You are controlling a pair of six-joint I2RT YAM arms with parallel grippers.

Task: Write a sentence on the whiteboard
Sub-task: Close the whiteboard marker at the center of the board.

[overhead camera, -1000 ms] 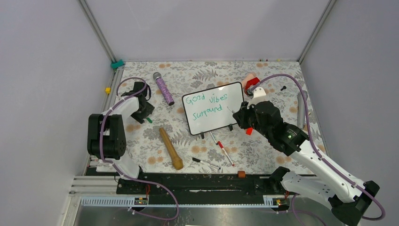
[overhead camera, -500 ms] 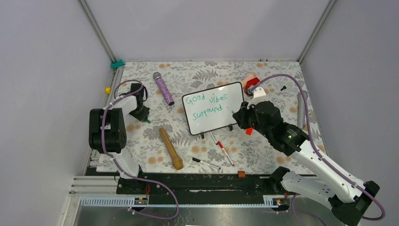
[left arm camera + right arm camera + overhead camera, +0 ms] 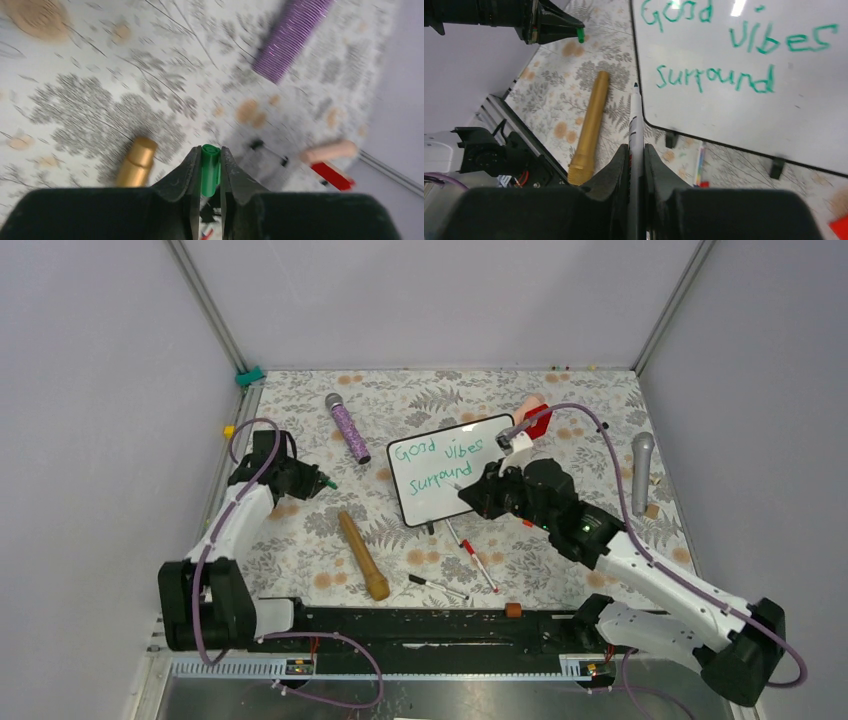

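Nipping a green cap (image 3: 210,172) in left gripper (image 3: 210,150), well left of the whiteboard (image 3: 432,502); clamping a white marker (image 3: 635,115) in right gripper (image 3: 635,147), by its edge.

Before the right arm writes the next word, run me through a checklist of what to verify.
1. The white marker with black tip clamped in the right fingers: ok.
2. The green plastic cap off, held in the left fingers: ok.
3. The small black-framed whiteboard resting on both black feet: ok.
4. Blank space right of the green handwritten sentence: ok.
5. The marker tip over that blank space: cannot tell.
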